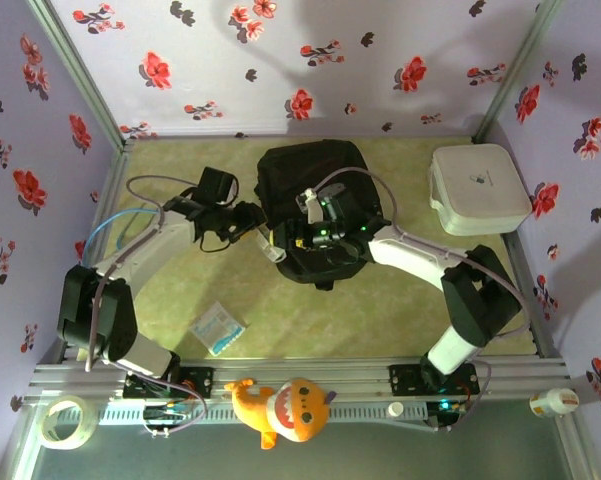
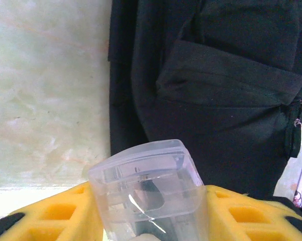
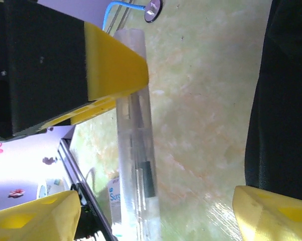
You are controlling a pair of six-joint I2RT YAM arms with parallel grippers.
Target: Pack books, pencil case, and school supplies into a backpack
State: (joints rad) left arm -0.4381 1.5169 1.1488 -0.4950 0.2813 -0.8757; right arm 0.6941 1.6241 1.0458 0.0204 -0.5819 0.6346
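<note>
1. Pencil case (image 2: 145, 175) is being gripped at one end by the left fingers (image 2: 55, 216), which are being kept closed on its clear walls. It is being held off the desk (image 1: 380, 320), just beside the side of the backpack (image 1: 310, 165) that faces the desk's left edge.
2. The backpack is lying in the middle of the desk, toward the far edge. A pocket fold and a zip are being shown to the left wrist camera; the main opening cannot be made out.
3. The right fingers (image 3: 35, 218) are being held wide apart at that same side of the backpack. The case is running lengthways between them, nearer one finger, and no contact is being made as far as can be told.
4. The step in hand is being judged as the packing of the pencil case, probably a handover, with the free end being offered to the right fingers.
5. For the next move, the right fingers are being called on to close squarely across the narrow case before the left grip is let go, since the smooth plastic is likely to slip. The backpack's mouth is then needing to be found and the case fed in lengthways.
6. A flat pale packet (image 1: 220, 328) is lying near the desk's near edge, well apart from the backpack, and a white box (image 1: 478, 190) is sitting at the far right corner.
</note>
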